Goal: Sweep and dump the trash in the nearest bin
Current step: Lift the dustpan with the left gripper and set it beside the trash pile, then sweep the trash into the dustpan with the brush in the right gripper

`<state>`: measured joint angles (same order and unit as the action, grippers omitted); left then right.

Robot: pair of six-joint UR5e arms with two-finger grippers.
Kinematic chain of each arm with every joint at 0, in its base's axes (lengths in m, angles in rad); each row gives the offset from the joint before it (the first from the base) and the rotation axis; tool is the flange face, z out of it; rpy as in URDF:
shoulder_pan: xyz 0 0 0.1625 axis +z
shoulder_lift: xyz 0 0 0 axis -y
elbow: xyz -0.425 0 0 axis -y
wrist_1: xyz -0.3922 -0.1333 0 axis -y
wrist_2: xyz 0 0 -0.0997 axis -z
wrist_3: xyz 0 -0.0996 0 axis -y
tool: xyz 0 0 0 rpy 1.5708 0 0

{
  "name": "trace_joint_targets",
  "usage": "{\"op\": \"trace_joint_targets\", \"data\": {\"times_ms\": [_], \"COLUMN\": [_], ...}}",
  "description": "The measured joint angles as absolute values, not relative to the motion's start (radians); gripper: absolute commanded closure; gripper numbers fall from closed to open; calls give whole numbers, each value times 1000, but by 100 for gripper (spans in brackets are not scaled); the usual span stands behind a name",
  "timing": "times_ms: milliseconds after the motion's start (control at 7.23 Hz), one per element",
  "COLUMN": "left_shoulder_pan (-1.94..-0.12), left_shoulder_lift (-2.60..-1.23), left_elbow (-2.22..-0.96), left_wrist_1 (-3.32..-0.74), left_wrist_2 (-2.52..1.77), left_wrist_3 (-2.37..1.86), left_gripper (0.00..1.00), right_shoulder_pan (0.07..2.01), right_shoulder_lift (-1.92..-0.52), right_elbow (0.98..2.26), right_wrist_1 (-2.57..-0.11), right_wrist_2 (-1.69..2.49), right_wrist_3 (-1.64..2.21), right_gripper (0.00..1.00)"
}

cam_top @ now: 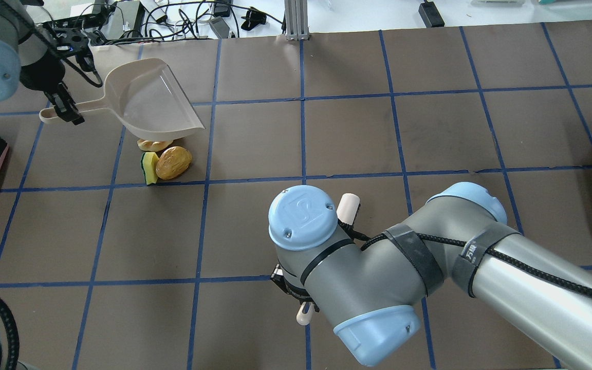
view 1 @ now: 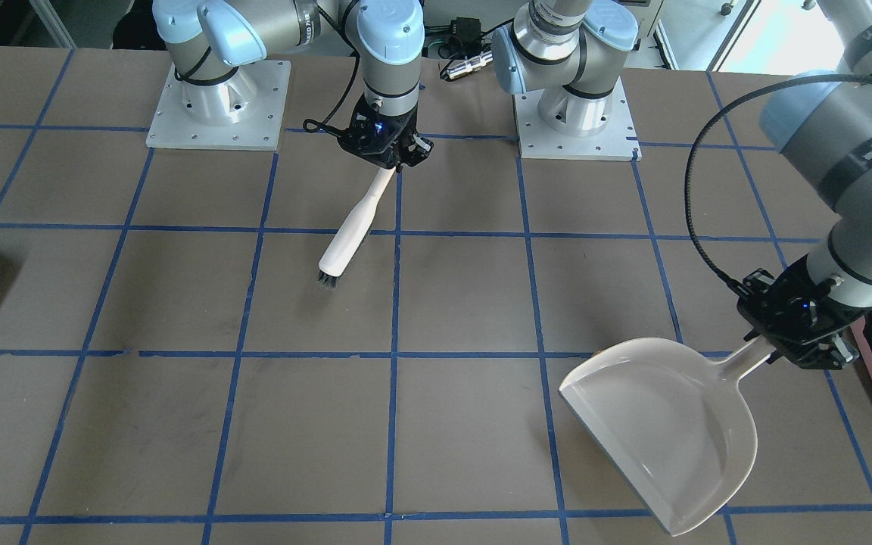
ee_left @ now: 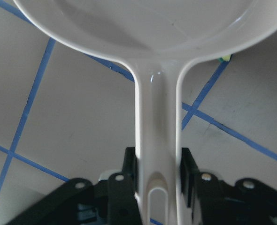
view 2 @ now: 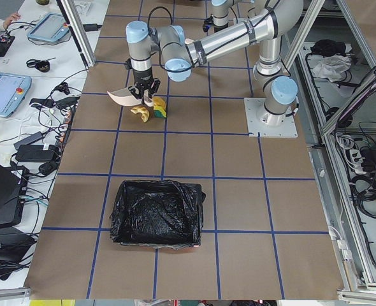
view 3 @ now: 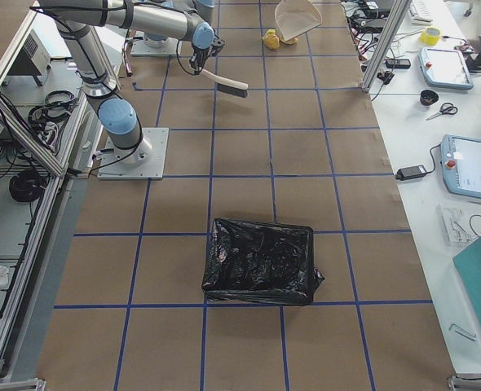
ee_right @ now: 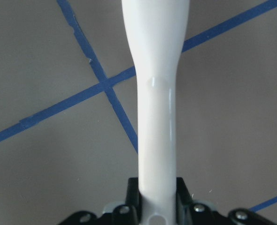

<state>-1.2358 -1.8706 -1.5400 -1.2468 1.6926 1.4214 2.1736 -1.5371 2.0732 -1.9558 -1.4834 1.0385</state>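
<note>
1. dustpan (view 1: 671,431): smooth beige plastic, glossy.
2. brush (view 1: 353,231): glossy white plastic handle, dark bristles.
3. desk (view 1: 466,303): matt brown surface, blue tape lines.
4. bin (view 2: 151,240): crinkly, shiny black plastic liner.
5. bread roll (cam_top: 173,162): smooth golden-brown skin, slight sheen.

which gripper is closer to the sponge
Left. The left gripper holds the dustpan close by the sponge; the right gripper, holding the brush, is far off mid-table.
</note>
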Motion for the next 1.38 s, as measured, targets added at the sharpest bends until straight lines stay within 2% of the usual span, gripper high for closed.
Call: {"op": "trace_joint_targets", "data": {"times_ms": [415,829,1106,1382], "left_shoulder_pan": [-1104,-982,-946,-940], "left_shoulder_lift": [-1892,-1956,-2037,-2098], "left_elbow": [-1519,-1418,-1366,-1345], "left_wrist_1": [-1276,-1283,-1284,-1282], "left_wrist_2": [1642,1613,1615,1610], "left_wrist_3": [1797,2093,2168,2170], "left_gripper": [100,100,100,100], "right_shoulder_pan": [2174,2178,2182,2183], "right_shoulder_lift": [-1537,-1504,-1418,-1282], "right_elbow": [2068,2000,1875,1690], "right_wrist_1": [-1958,-1946,-1922,-1880], "right_wrist_2": [-1483,-1472,-1479,-1502], "right_wrist_3": [1039,1036,1033,1038], "right_gripper": [100,100,100,100]}}
